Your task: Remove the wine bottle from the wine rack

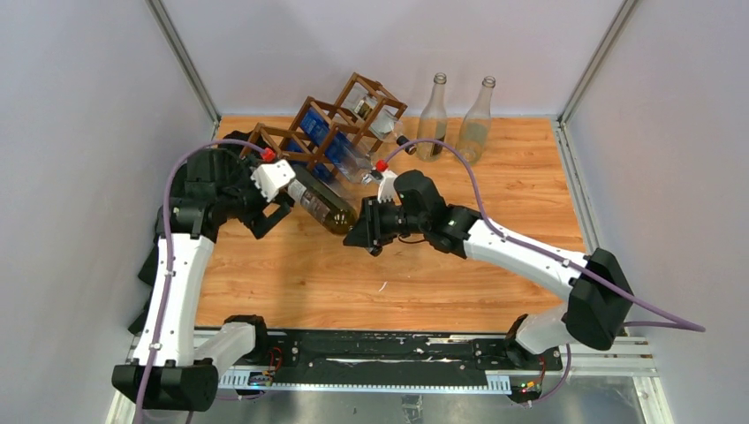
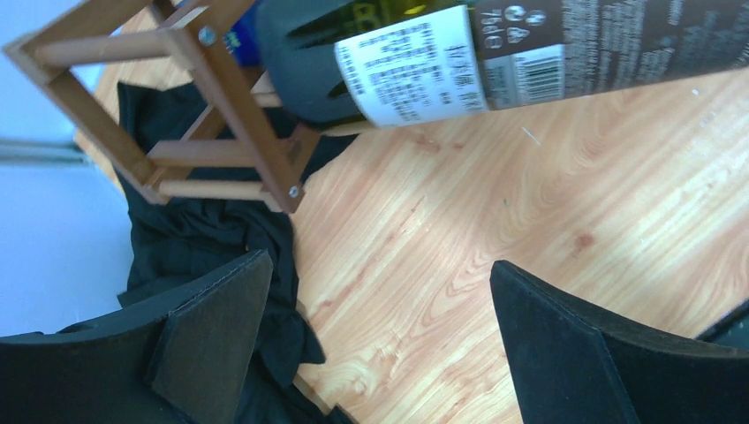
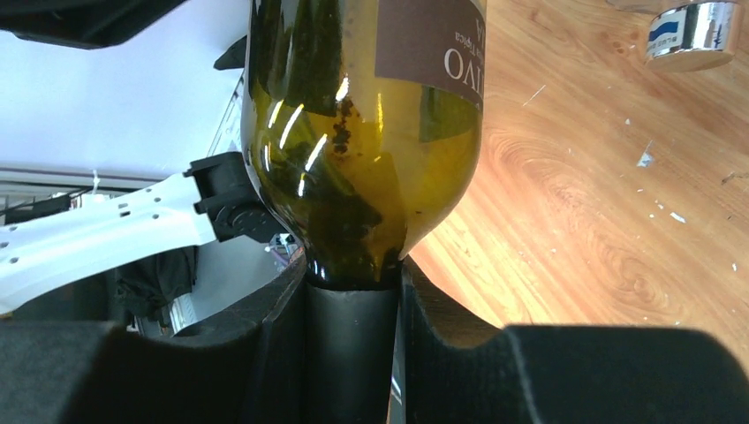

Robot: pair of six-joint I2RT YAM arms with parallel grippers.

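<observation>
**Two grippers at the rack, one clamped on the bottle's neck**

From above, we see the wine rack lying tilted at the table's eleven o'clock, with a black cloth beneath it. The dark green wine bottle lies slanted just in front of it. Its neck points toward four o'clock and its base sits at the rack's near-left cell; we cannot tell whether the base is inside.

The right gripper has its jaws closed tight on the bottle's neck. The left gripper hangs beside the bottle's body at its ten o'clock end, jaws spread wide and holding nothing.

At one o'clock two clear bottles stand upright, just to the right of the rack.
</observation>
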